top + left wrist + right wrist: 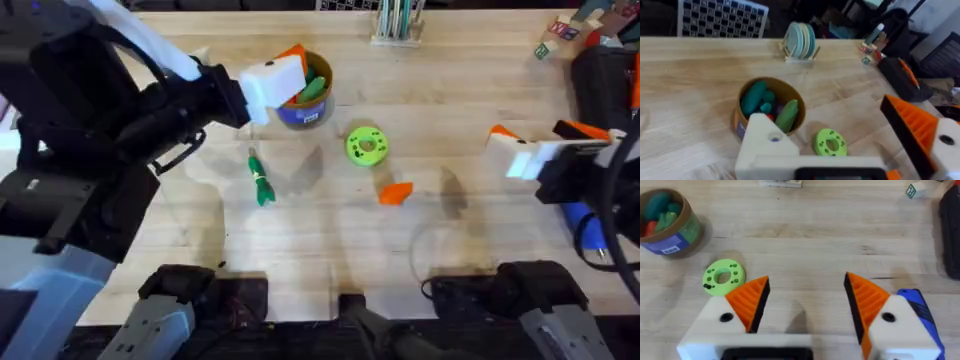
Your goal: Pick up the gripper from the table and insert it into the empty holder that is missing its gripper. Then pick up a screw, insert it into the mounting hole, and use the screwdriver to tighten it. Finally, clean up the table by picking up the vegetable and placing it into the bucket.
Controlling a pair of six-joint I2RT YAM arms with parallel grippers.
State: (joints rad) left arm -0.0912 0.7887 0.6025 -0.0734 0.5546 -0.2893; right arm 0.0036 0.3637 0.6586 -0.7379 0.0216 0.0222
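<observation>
Well apart from the spread left end effector (285,75), which hovered over the bucket (305,108), risking a bucket knock, the right gripper hung open above the table.

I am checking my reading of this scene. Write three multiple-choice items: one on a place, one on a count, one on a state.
1. The loose orange wedge lies
A. between the right gripper's fingers
B. on the table near the green disc
C. on top of the disc

2. Orange pads on the left gripper:
A. none
B. one
C. two

3. The right gripper is
A. open, nothing between its fingers
B. shut on the wedge
C. shut, empty

Key: B, the wedge rests on bare wood just beside the disc; B, one orange pad faces a plain white finger; A, bare table shows between its fingers.
</observation>
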